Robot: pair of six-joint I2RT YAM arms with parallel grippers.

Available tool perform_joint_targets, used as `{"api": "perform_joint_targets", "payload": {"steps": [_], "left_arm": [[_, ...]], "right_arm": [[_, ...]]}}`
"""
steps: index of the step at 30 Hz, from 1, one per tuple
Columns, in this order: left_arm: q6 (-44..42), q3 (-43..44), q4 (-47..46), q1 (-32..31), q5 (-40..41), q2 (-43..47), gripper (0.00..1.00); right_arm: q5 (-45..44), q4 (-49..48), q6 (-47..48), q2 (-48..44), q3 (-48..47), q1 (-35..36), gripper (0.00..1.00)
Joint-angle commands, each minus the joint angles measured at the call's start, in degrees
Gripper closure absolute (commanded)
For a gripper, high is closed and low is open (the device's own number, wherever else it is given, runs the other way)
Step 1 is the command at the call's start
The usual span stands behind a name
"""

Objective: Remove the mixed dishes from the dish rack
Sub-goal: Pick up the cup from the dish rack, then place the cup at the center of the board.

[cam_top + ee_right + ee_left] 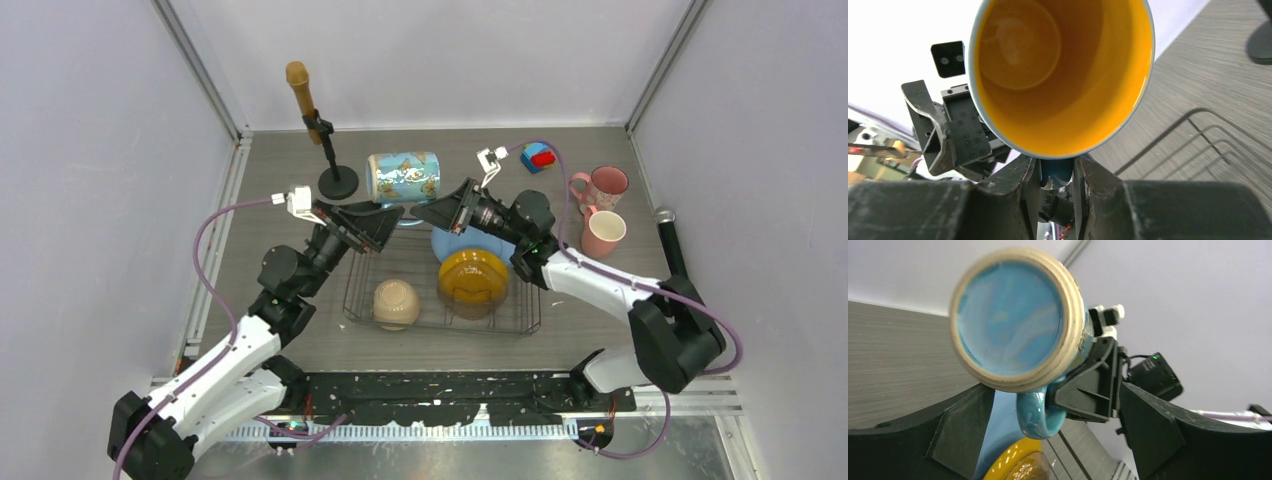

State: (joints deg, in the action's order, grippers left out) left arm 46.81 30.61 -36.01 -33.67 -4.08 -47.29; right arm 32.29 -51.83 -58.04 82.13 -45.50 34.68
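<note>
Right end effector [1056,170] has its two fingers squeezed tight on the handle of the blue mug [1063,75]. Its own camera looks straight into the mug, which is yellow inside. No other camera shows that yellow.

The left end effector [1055,405] is spread wide and holds nothing. Its camera sees the round blue bottom of the mug. The handle hangs down, and the right fingers pinch it from behind.

Only the top camera shows everything at once. There the mug lies on its side in the upper middle of the frame, just above the top edge of the dish rack [450,328]. Inside the rack sit a beige bowl [396,303], a yellow plate [472,282] and a light-blue plate [445,245] behind it. At the right of the frame, outside the rack, an upper pink mug [605,187] and a lower pink mug [604,233] stand on the surface [280,180]. A red-blue toy block [538,157] and a microphone stand [330,150] are near the top.
</note>
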Motion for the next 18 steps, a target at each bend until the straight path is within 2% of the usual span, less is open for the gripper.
{"api": "perform_joint_targets", "payload": {"steps": [1, 8, 11, 14, 18], "left_arm": [[-5.1, 0.9, 5.1, 0.1, 6.6, 3.8, 0.0], [-9.4, 2.6, 19.4, 0.1, 14.9, 6.1, 0.0], [-11.0, 3.4, 25.5, 0.1, 18.7, 6.2, 0.0], [-11.7, 3.2, 28.6, 0.1, 21.5, 6.0, 0.0], [-11.9, 2.6, 29.5, 0.1, 23.4, 5.6, 0.0]], "right_arm": [[-8.2, 6.2, 12.0, -11.0, -1.5, 0.3, 0.99], [-25.4, 35.2, 26.7, -24.0, -4.7, 0.3, 0.99], [-38.4, 48.1, 31.0, -27.1, -8.1, 0.3, 0.99], [-47.9, 62.0, 33.7, -30.4, -10.7, 0.3, 0.99], [-58.4, 72.8, 35.0, -33.7, -14.2, 0.3, 0.99]]}}
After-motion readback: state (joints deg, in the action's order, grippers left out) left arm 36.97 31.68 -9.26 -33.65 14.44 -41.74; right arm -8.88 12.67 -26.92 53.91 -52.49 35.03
